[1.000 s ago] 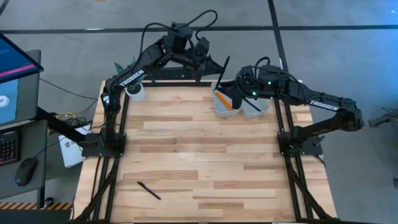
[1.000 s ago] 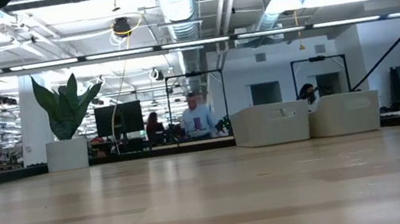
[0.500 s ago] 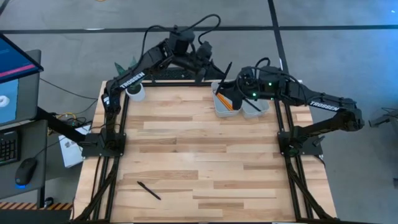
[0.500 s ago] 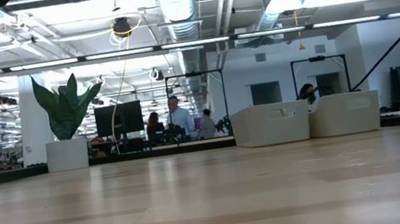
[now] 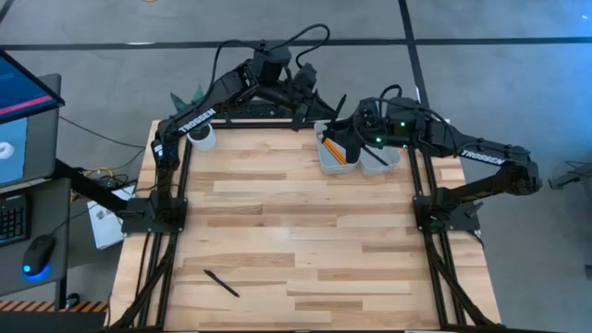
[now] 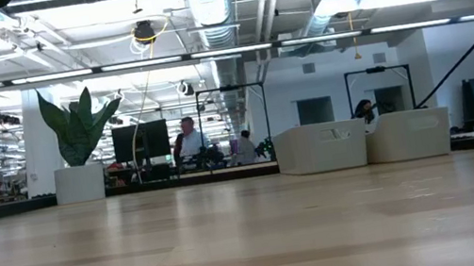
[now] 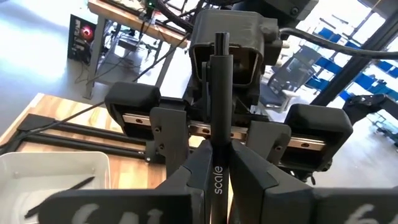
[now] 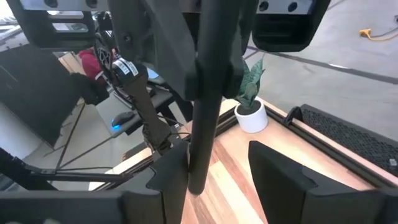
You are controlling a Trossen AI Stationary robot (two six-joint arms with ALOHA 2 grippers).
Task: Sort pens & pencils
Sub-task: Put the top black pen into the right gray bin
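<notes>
left gripper: my left gripper [image 5: 308,100] hung past the far edge of the table [image 5: 296,231], just short of the bins. its fingers [image 7: 193,171] were pinched on a black pen [image 7: 218,118] that ran straight up between them, "scale" printed on the barrel.
right gripper: my right gripper [image 5: 353,143] sat over the two white bins. in its wrist view the same dark pen [image 8: 208,81] stood against one finger [image 8: 169,177], the other finger apart from it; i could not tell whether that gripper was gripping.
held pen: in the high view the pen [image 5: 337,105] slanted between my two grippers, one end at the left gripper, the other down by the right one over the bins.
left bin: the left bin [image 5: 333,154], right under my right gripper, had orange pencils [image 5: 336,152] lying in it.
right bin: the right bin [image 5: 381,157], just beyond that gripper's outer side, held a black pen [image 5: 372,151]; my left wrist view showed a dark pen [image 7: 65,190] lying in a white tray [image 7: 56,180].
loose pen: one more black pen [image 5: 222,283] lay alone near the front edge of the table, well apart from both grippers.
background: a small potted plant [image 5: 199,135] stood at the far left corner near my left arm, and a person [image 6: 188,141] showed far back in the room.
</notes>
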